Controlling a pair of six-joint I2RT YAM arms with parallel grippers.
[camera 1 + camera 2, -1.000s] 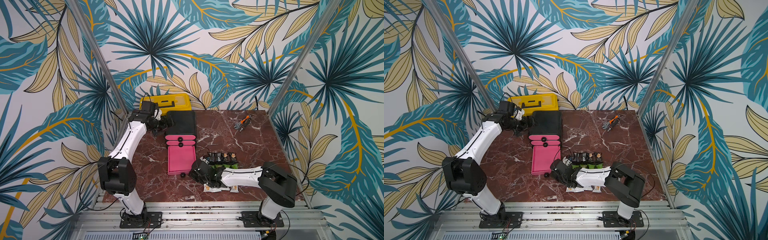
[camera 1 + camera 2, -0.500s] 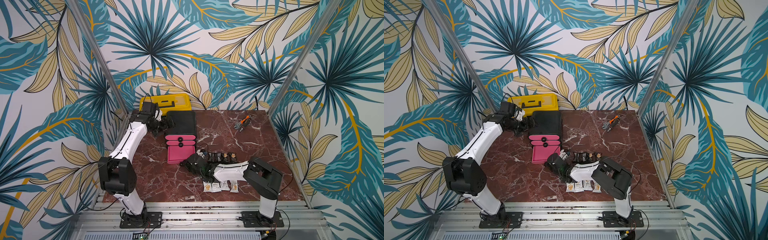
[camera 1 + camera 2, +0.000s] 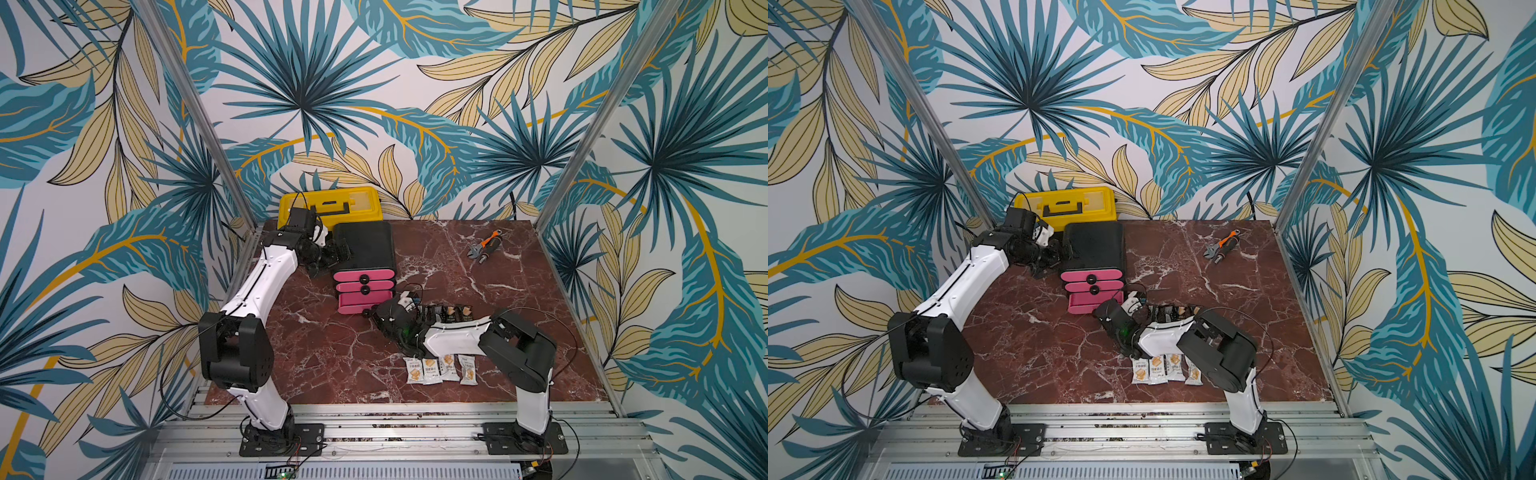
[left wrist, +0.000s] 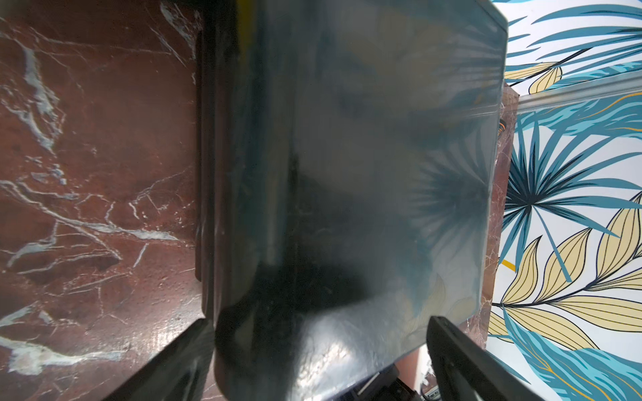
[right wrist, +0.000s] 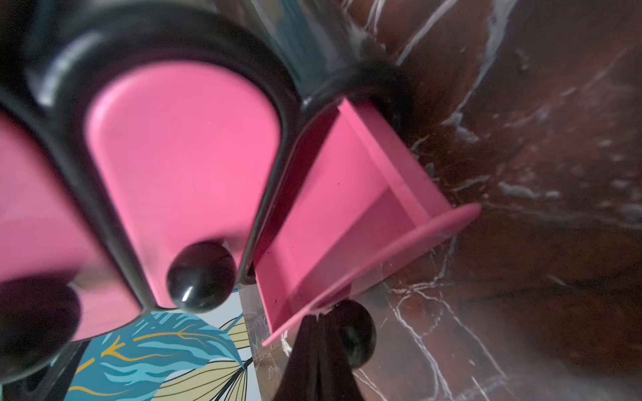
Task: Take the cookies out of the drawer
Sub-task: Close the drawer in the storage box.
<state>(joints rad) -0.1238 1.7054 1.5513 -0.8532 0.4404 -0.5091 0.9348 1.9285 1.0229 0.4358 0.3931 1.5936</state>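
Observation:
The cookies lie on the marble outside the drawer: a row of white packets [image 3: 440, 370] [image 3: 1165, 368] near the front, and dark packets [image 3: 446, 313] [image 3: 1173, 311] partly hidden behind my right arm. The bottom pink drawer [image 3: 353, 305] [image 3: 1092, 303] [image 5: 347, 208] of the black cabinet [image 3: 365, 245] [image 4: 347, 173] sticks out a little and looks empty. My right gripper [image 3: 380, 312] [image 3: 1100, 309] [image 5: 319, 319] is shut, its tips against the drawer front beside the black knob [image 5: 357, 333]. My left gripper [image 3: 332, 257] [image 3: 1059, 255] [image 4: 319, 321] is open, straddling the cabinet's left side.
A yellow toolbox [image 3: 330, 203] stands against the back wall behind the cabinet. An orange-handled tool [image 3: 484, 245] lies at the back right. The two upper drawers [image 3: 363, 282] are closed. Metal posts frame both sides of the table.
The bottom drawer, pulled far out a second ago, has slid most of the way in as my right gripper moved toward the cabinet. My left arm has moved only slightly.

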